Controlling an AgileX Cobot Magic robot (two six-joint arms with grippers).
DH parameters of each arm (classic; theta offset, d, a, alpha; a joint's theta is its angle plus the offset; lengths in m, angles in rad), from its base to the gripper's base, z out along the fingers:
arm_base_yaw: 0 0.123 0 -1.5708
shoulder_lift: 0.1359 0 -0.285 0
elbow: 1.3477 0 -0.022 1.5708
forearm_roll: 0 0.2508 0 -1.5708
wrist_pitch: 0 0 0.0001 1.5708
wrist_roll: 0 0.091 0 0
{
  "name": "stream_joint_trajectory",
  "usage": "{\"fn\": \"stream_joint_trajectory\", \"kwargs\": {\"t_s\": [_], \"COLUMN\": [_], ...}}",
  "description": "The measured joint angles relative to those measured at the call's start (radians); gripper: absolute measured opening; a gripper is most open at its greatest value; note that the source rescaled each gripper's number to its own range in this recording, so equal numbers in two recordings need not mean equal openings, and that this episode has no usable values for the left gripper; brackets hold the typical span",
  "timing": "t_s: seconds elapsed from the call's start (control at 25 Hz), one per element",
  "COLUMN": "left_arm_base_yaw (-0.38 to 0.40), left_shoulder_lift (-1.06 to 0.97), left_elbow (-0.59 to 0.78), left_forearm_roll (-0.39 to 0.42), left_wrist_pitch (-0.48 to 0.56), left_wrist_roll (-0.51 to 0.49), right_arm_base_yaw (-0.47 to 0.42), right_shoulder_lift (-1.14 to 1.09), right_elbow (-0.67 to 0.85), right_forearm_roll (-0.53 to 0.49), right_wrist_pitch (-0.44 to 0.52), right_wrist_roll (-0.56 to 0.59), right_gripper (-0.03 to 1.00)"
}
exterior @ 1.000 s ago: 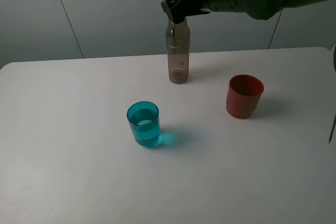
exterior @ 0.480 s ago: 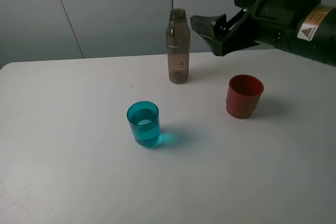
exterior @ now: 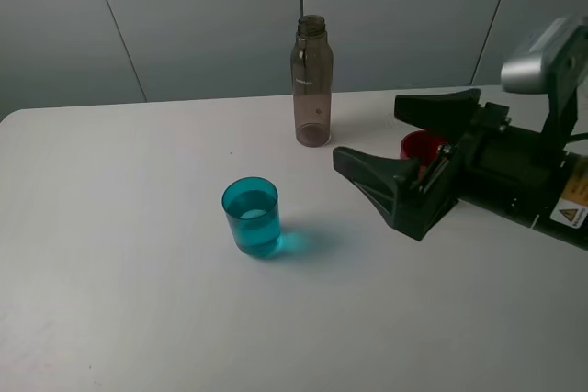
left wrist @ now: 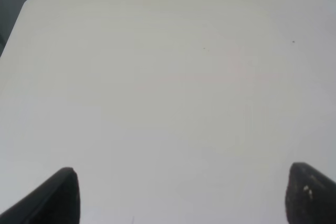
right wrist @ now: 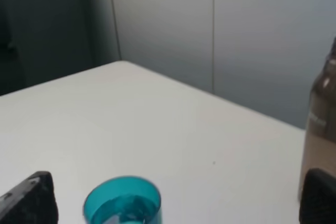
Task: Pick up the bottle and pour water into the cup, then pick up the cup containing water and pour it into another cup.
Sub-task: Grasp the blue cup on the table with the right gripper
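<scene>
From above, the right pincer (exterior: 369, 130) gapes empty; the cup (exterior: 251, 216) stands upright on the desk (exterior: 119, 227), leftward of it, likely nearer this arm.
Left wrist: the left pincer (left wrist: 184, 195) is spread apart over bare desk.
Right wrist: the cup (right wrist: 122, 203) lies ahead, within the spread, perhaps off-centre.

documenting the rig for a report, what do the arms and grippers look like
The right gripper is matte black with two wedge-shaped fingers, a silver-grey housing above its wrist and a triangle warning label. Of the left gripper only two black fingertips show.
</scene>
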Motion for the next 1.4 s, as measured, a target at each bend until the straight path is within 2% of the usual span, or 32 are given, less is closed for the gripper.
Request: {"fn": "stream_joint_trajectory", "kwargs": {"t_s": [0.24,0.64,0.88,1.04,1.12,1.24,1.4], "left_arm_base_yaw": [0.0,0.0,0.0,0.0,0.0,0.0,0.0], "left_shoulder_lift": [0.0,0.0,0.0,0.0,0.0,0.0,0.0], "left_elbow": [0.0,0.0,0.0,0.0,0.0,0.0,0.0], "left_forearm_roll": [0.0,0.0,0.0,0.0,0.0,0.0,0.0], "left_wrist_pitch": [0.0,0.0,0.0,0.0,0.0,0.0,0.0], "left_wrist_roll": [-0.002,0.0,0.0,0.0,0.0,0.0,0.0], "right_arm_base_yaw": [0.0,0.0,0.0,0.0,-0.002,-0.026,-0.065], "right_shoulder_lift": [0.128,0.297,0.405,0.454,0.483,0.539,0.61], "right_elbow": [0.011,0.009,-0.103,-0.205,-0.259,-0.333,-0.41], "right_forearm_roll": [-0.068,-0.084,-0.204,-0.266,-0.316,-0.473,-0.671], "right_wrist_pitch": [0.038,0.061,0.059,0.098,0.124,0.125,0.075], "right_wrist_roll": [0.076,0.024,0.043,0.05,0.046,0.063,0.12], "right_gripper": [1.0,1.0,1.0,1.0,1.0,1.0,1.0]}}
